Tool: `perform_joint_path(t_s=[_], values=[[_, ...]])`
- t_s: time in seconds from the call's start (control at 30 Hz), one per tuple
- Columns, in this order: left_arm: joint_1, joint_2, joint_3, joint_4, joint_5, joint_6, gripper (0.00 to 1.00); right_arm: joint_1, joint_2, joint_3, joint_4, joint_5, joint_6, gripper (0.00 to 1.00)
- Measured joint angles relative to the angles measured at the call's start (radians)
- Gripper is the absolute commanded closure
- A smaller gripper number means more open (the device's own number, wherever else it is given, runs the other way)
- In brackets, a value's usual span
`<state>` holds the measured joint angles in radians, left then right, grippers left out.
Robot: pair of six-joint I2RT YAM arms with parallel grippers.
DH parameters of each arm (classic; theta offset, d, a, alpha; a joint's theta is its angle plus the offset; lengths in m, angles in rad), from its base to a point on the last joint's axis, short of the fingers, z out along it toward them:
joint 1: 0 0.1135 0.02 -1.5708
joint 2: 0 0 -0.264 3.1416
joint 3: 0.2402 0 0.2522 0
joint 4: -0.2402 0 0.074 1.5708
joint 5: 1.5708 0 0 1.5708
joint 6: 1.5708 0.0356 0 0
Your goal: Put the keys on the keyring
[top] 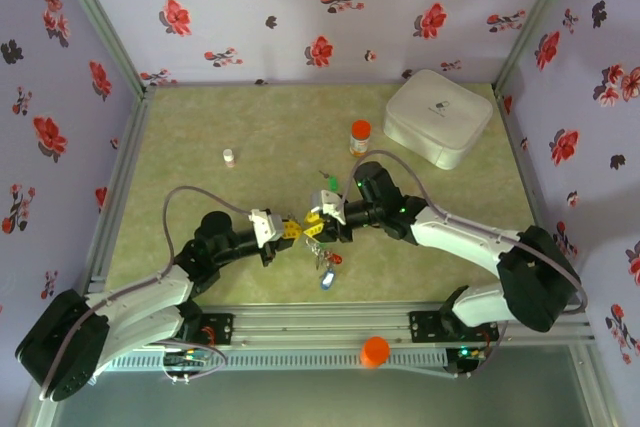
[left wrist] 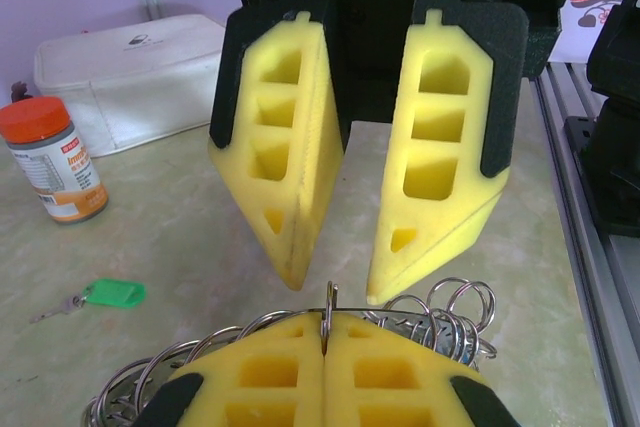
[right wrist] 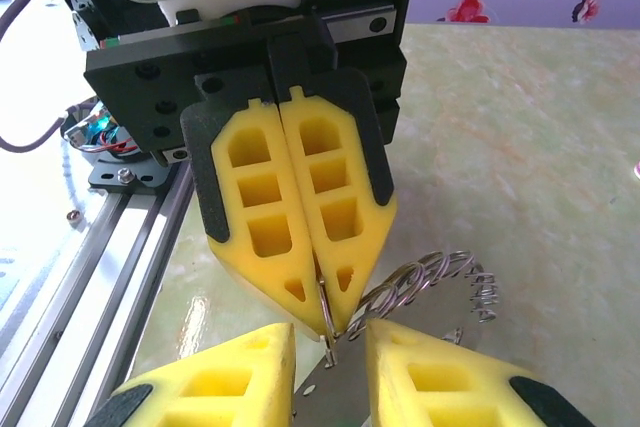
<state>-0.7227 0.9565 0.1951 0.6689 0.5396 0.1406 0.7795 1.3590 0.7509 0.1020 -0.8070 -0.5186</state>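
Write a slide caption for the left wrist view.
Left gripper clamps the keyring, open right gripper facing it; a green-tagged key lies on the table.

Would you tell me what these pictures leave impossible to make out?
- Top view: dangling keys, too small and blurred to count.
- Left wrist view: keyring seen edge-on, mostly hidden behind the left claw, cut off below.
- Right wrist view: metal piece between right claw fingers, cut off by bottom edge.

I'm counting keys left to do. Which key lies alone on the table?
The green-tagged key, lying flat on the table by itself. The red-tagged key and blue-tagged key are bunched together by the keyring instead.
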Motion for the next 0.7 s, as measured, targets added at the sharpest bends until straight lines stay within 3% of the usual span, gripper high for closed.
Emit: perform_joint_path(t_s=[0.23,0.4,0.53,0.6,0.7], values=[[0.0,0.0,-0.002,0.003,0.003,0.0,1.0,0.006,0.024,0.005,-0.002,0.0,-0.002,0.84],[0.001,0.0,-0.004,-0.005,-0.005,0.0,1.0,0.007,0.033,0.024,-0.032,0.006,-0.009,1.0],[0.001,-0.001,-0.009,-0.004,-0.005,0.0,1.0,0.011,0.04,0.045,-0.076,0.018,-0.019,1.0],[0.001,-0.007,-0.011,-0.008,-0.005,0.002,0.82,0.013,0.04,0.057,-0.1,0.023,-0.029,1.0],[0.0,-0.03,-0.014,-0.011,-0.007,-0.001,0.71,0.018,0.04,0.081,-0.135,0.05,-0.044,1.0]])
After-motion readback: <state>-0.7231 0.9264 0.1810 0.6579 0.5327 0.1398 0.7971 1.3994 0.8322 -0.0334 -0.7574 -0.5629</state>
